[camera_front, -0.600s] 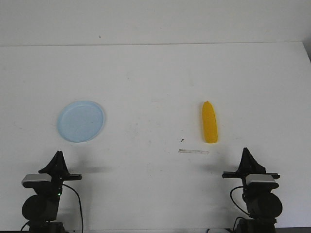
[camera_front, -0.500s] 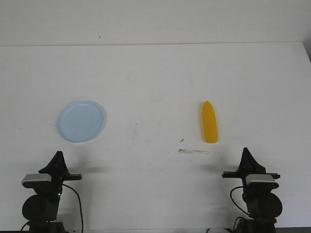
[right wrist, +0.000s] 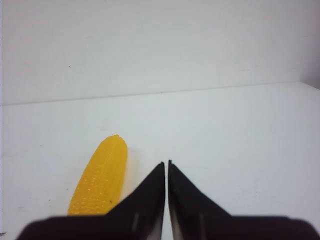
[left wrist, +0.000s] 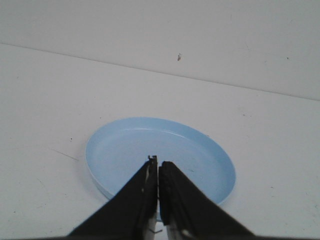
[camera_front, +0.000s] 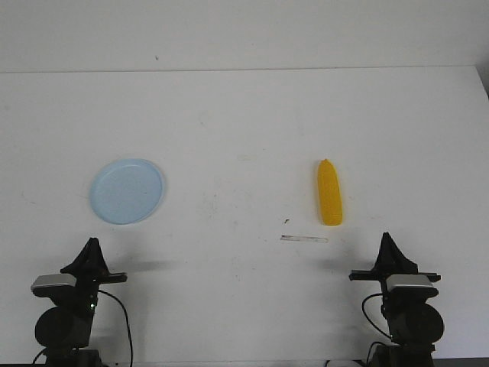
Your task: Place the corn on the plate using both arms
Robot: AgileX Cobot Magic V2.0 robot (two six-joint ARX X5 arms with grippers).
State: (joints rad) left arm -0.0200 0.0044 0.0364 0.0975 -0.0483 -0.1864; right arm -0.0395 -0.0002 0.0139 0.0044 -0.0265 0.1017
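Observation:
The yellow corn (camera_front: 329, 193) lies on the white table right of centre, pointed end away from me. It also shows in the right wrist view (right wrist: 101, 176). The pale blue plate (camera_front: 127, 190) lies empty at the left and shows in the left wrist view (left wrist: 120, 155). My left gripper (camera_front: 92, 246) is shut and empty, near the table's front edge, short of the plate (left wrist: 158, 164). My right gripper (camera_front: 386, 239) (right wrist: 166, 163) is shut and empty, near the front edge, short and to the right of the corn.
A thin strip of tape (camera_front: 304, 239) and a small dark speck (camera_front: 286, 221) lie on the table just in front of the corn. The table's far edge (camera_front: 244, 70) meets a white wall.

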